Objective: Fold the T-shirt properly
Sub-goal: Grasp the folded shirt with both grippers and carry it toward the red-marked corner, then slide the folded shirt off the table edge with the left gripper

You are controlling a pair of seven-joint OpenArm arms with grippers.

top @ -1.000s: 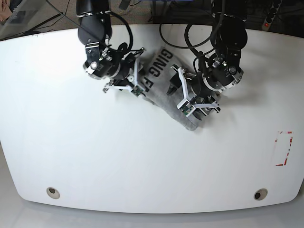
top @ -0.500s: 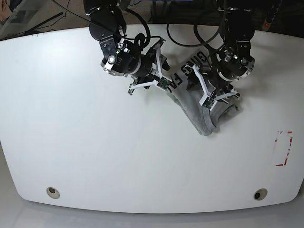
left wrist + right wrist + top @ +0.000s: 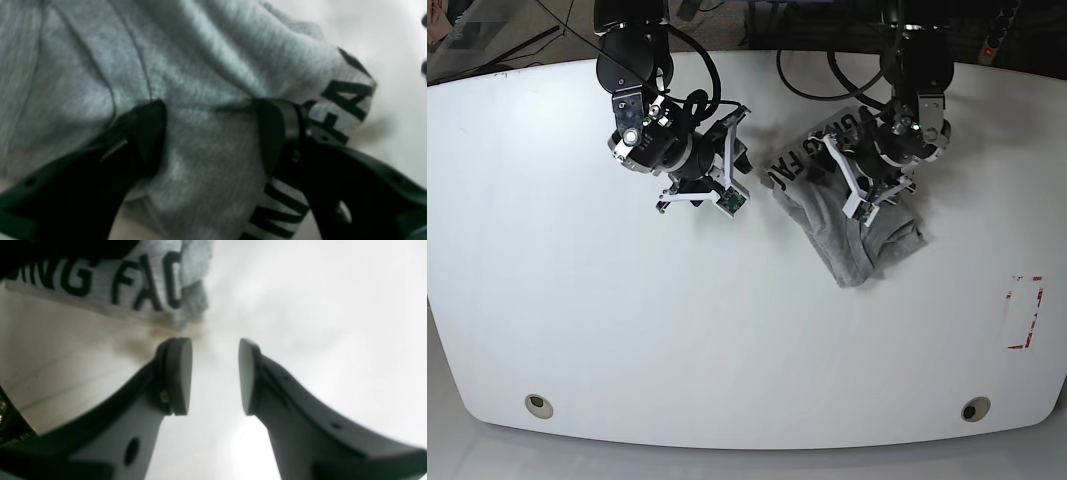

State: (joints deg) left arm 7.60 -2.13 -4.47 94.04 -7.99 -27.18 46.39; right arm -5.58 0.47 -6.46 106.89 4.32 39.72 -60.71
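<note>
Base view gives you the clearest picture of what has just changed: the right gripper (image 3: 730,170), which a moment ago sat against the printed edge of the T-shirt (image 3: 857,240), now stands clear of it to the side, with bare table (image 3: 627,330) between its fingertips and the cloth. In the right wrist view its fingers (image 3: 178,373) are apart with nothing but white tabletop in the gap, and the lettered hem lies just beyond them, untouched. So you have let go on that side.

Your left gripper (image 3: 859,195) is on the garment. In the left wrist view its two pads (image 3: 150,133) stand wide apart with a thick bunch of grey cloth filling the space between them, so you can take it as clamped on the T-shirt (image 3: 206,83).

As for the shirt itself, it lies crumpled in a narrow heap toward the far right part of the table, lettering up at its far end, a loose lobe spilling out to the side. I judge the fold far from tidy: one arm carries the bundle alone, and the layers need straightening.

Count: one T-shirt, two grippers, one table, one red-and-white marker (image 3: 1025,313) near the table's edge.
</note>
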